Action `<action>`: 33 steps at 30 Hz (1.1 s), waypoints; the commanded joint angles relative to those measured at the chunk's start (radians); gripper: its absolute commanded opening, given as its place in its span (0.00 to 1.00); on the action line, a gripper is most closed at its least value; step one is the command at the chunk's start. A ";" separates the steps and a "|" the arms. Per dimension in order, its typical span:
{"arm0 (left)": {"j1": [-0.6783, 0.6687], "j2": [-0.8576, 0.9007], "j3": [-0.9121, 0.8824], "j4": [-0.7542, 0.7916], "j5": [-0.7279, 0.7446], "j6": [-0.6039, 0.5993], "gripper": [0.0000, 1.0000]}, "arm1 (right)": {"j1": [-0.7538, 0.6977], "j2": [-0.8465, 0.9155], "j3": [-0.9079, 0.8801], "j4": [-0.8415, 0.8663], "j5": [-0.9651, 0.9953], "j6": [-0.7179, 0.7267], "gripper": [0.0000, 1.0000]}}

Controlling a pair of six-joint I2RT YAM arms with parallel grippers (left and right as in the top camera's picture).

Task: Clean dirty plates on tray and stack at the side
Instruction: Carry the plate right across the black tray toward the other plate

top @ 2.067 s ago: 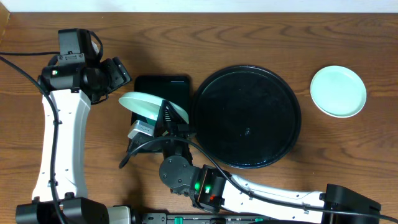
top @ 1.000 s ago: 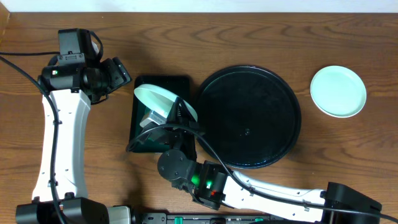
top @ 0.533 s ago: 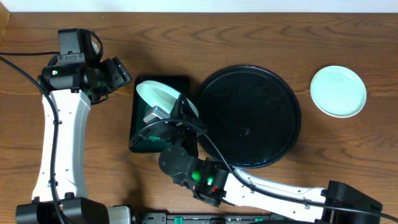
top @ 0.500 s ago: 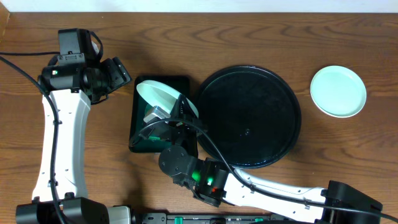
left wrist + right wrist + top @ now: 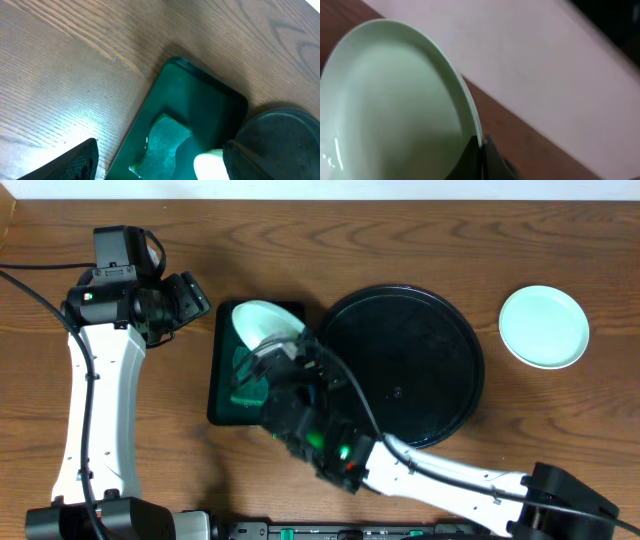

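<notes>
Over sponge tray: right gripper (image 5: 292,348) is pinching the rim of a white plate (image 5: 262,323), its fingers pressed together on the edge. It is holding the plate steeply tilted above the dark green tray (image 5: 222,395).
Reason for tilt: my judgement is that the plate is being tipped to empty it into that tray, so emptying is the step in hand. The plate is well clear of the sponge lying in the tray.
Plate face: right wrist view is showing it pale green and smooth, with a wet-looking glint low on the left. No smear is showing on the visible part.
Black tray (image 5: 400,330): sitting just right of the dark green tray. No plate is showing on it, so this looks like the last plate being emptied.
Side plate (image 5: 543,327): resting on the worktop well right of the black tray, judged to be the stacking spot. One plate or several, I cannot tell from above.
Left gripper (image 5: 195,302): jaws standing wide, gripping nothing. It is hovering near the far left corner of the dark green tray, probably parked clear of the emptying.
Worktop (image 5: 300,240): brown wood grain, looking dry where bare.
Room: pale wall (image 5: 320,188) is running along the far edge; little else is showing.
</notes>
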 commanded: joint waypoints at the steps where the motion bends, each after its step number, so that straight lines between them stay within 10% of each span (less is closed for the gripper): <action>1: 0.005 0.002 0.006 -0.005 -0.006 -0.002 0.80 | -0.056 -0.014 0.013 -0.064 -0.200 0.249 0.01; 33: 0.005 0.002 0.006 -0.005 -0.006 -0.002 0.80 | -0.724 -0.185 0.013 -0.499 -0.829 0.666 0.01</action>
